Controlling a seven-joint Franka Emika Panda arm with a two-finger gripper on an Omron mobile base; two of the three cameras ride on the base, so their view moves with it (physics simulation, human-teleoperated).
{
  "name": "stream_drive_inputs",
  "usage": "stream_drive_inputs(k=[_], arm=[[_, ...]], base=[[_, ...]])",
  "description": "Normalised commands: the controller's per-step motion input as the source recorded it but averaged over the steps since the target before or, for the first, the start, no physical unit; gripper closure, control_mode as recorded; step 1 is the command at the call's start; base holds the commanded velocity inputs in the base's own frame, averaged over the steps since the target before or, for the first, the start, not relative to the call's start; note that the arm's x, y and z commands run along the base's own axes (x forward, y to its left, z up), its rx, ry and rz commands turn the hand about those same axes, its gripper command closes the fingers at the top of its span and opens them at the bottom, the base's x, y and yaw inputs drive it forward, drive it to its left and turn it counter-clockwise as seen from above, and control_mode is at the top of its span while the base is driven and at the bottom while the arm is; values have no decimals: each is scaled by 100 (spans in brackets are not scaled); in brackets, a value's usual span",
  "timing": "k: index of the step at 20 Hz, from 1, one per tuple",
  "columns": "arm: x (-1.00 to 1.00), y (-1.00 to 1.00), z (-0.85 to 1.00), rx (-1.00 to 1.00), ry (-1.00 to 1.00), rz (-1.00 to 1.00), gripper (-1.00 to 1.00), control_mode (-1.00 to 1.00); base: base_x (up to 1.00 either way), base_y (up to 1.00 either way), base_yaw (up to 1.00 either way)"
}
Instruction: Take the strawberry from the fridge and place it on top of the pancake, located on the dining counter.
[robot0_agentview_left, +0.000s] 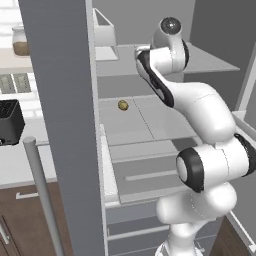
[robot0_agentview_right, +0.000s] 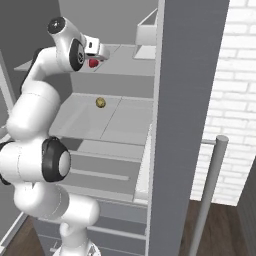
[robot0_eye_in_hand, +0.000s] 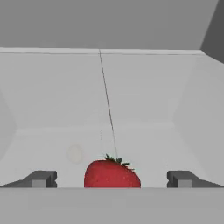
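Note:
The fridge (robot0_agentview_left: 60, 125) stands open, its pale shelves facing me. On an upper shelf lies the strawberry (robot0_eye_in_hand: 112, 173), bright red with a green cap; the right base view shows the strawberry (robot0_agentview_right: 93, 63) just under the hand. My gripper (robot0_eye_in_hand: 111, 179) is open, its two dark fingertips (robot0_eye_in_hand: 40, 179) standing wide on either side of the fruit without touching it. In the right base view the gripper (robot0_agentview_right: 96, 54) reaches into the upper shelf from the left. The pancake and the dining counter are out of view.
A small yellowish-brown round item (robot0_agentview_left: 123, 105) rests on the middle shelf (robot0_agentview_right: 125, 120). A white door bin (robot0_agentview_left: 104, 35) hangs high on the open door. To the left, a black toaster (robot0_agentview_left: 10, 122) sits on a pale worktop. A brick wall (robot0_agentview_right: 230, 100) lies to the right.

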Motion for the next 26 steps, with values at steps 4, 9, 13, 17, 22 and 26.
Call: stream_drive_inputs(k=[4, 9, 13, 17, 22, 26], arm=[[37, 0, -12, 0, 3, 0, -100, -100], [13, 0, -18, 0, 7, 0, -100, -100], [0, 0, -24, 0, 2, 0, -100, -100], [0, 0, -24, 0, 0, 0, -100, -100], [0, 0, -16, 0, -1, 0, -100, -100], [0, 0, -3, 0, -2, -1, -100, -100]], base=[[0, 0, 0], [0, 0, 0], [0, 0, 0], [0, 0, 0], [0, 0, 0], [0, 0, 0]])
